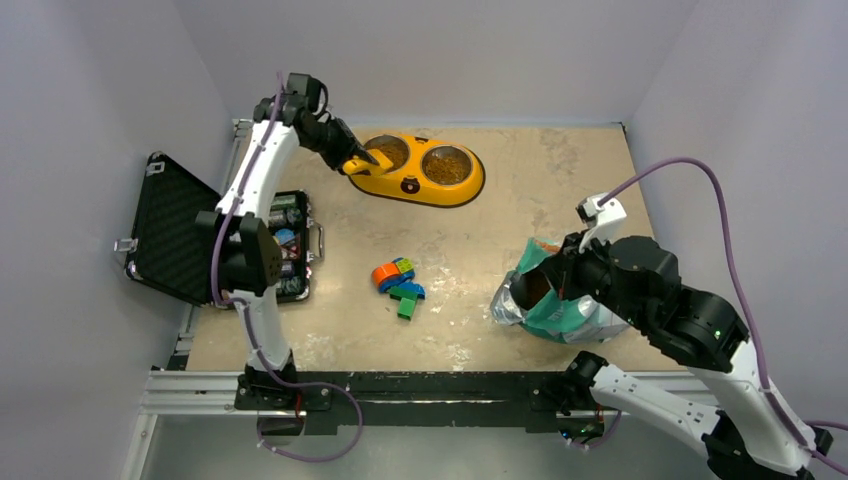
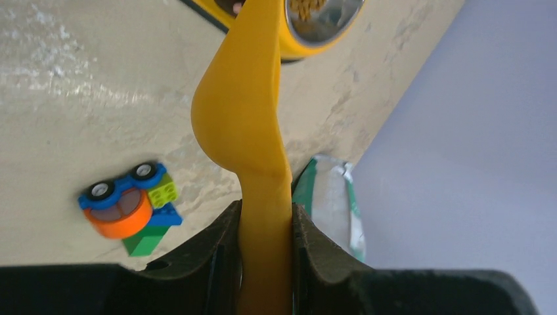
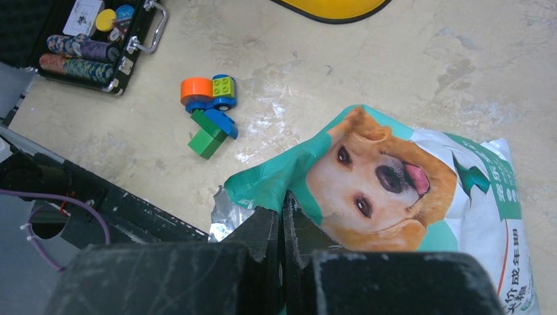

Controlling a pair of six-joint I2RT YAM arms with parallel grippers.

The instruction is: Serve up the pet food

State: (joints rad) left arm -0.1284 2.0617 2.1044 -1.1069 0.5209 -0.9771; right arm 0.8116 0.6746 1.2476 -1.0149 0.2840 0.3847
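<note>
My left gripper (image 1: 343, 153) is shut on the handle of a yellow scoop (image 1: 364, 161) and holds it at the left bowl (image 1: 390, 151) of the yellow double feeder (image 1: 412, 187). Brown kibble (image 1: 447, 165) fills the right bowl. In the left wrist view the fingers of the left gripper (image 2: 266, 211) clamp the scoop handle (image 2: 244, 98), with kibble (image 2: 309, 6) in a steel bowl beyond. My right gripper (image 1: 548, 278) is shut on the teal edge of the dog-printed food bag (image 1: 565, 312), which lies on the table. The right wrist view shows this gripper (image 3: 284, 211) pinching the bag (image 3: 394, 177).
Colourful toy blocks (image 1: 398, 285) lie mid-table; they also show in the right wrist view (image 3: 210, 111). An open black case (image 1: 175, 232) with small items stands at the left edge. Grey walls enclose the table on three sides.
</note>
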